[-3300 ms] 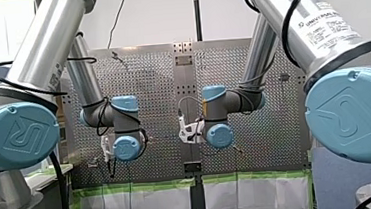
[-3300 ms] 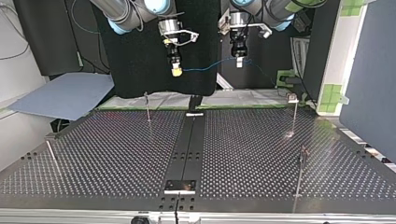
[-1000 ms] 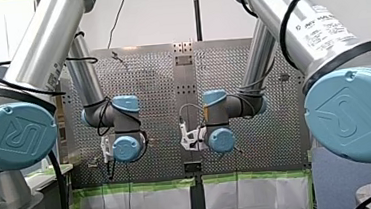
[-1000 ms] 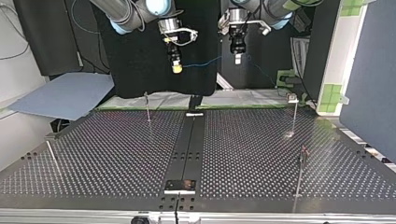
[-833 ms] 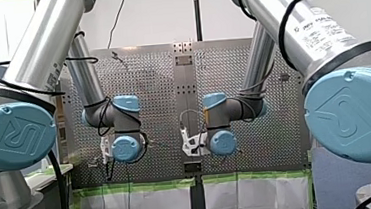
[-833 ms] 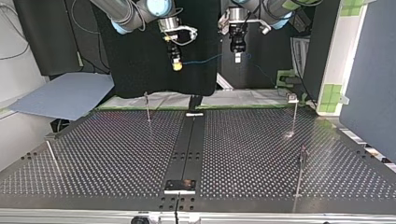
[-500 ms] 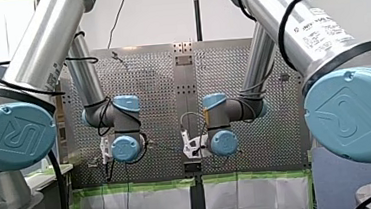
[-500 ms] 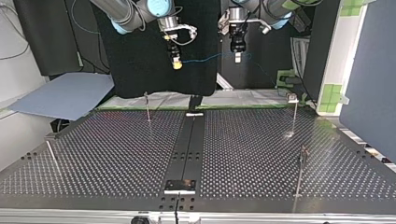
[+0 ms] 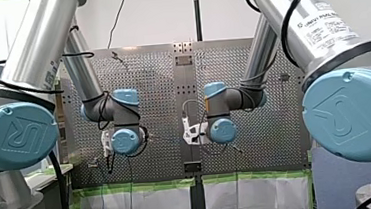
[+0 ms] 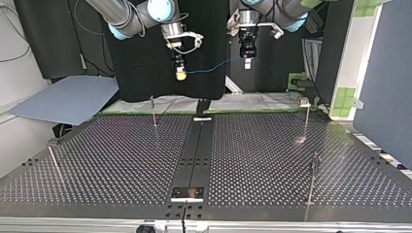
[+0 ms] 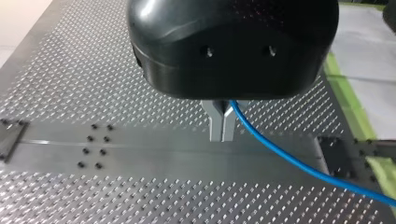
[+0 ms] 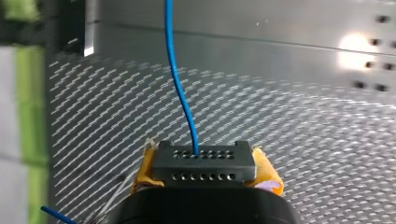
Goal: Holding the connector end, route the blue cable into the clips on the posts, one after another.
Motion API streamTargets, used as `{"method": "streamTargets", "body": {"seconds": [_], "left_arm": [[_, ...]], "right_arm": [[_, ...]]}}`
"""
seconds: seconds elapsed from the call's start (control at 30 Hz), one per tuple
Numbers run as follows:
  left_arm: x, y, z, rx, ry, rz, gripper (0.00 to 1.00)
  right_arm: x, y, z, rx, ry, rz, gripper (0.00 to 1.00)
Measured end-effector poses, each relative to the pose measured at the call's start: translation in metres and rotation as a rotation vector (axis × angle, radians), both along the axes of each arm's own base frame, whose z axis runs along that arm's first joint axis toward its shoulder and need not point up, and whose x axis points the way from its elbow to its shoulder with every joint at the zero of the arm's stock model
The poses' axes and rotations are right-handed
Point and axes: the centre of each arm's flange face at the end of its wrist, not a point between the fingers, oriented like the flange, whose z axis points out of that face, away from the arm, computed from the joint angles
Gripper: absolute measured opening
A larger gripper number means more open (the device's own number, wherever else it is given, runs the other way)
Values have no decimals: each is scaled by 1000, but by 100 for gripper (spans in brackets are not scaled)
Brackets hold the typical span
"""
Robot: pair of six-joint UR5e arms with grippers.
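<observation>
Two large joints (image 9: 125, 141) fill the sides of the front view, with both grippers visible between them. From across the bench (image 10: 107, 160), both my grippers have moved only slightly, staying either side of the centre strip (image 10: 194, 155), and the blue cable (image 10: 214, 65) still spans between them, well above the posts (image 10: 153, 110); I judge no clip threaded yet. The clips are too small to make out. Left wrist view: metal fingers (image 11: 215, 123) press together on the cable, over the strip. Right wrist view: yellow pads (image 12: 268, 175) pinch the connector (image 12: 203, 163); the cable leaves it forward, its far run cut off.
</observation>
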Motion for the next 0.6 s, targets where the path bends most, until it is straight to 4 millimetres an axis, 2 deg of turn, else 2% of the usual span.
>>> {"method": "streamTargets", "body": {"seconds": [0.27, 0.6], "left_arm": [[18, 2, 35, -33, -37, 45, 0], [53, -2, 103, -83, -126, 101, 0]], "right_arm": [[22, -19, 65, -53, -69, 56, 0], [34, -33, 148, -116, -141, 81, 0]]}}
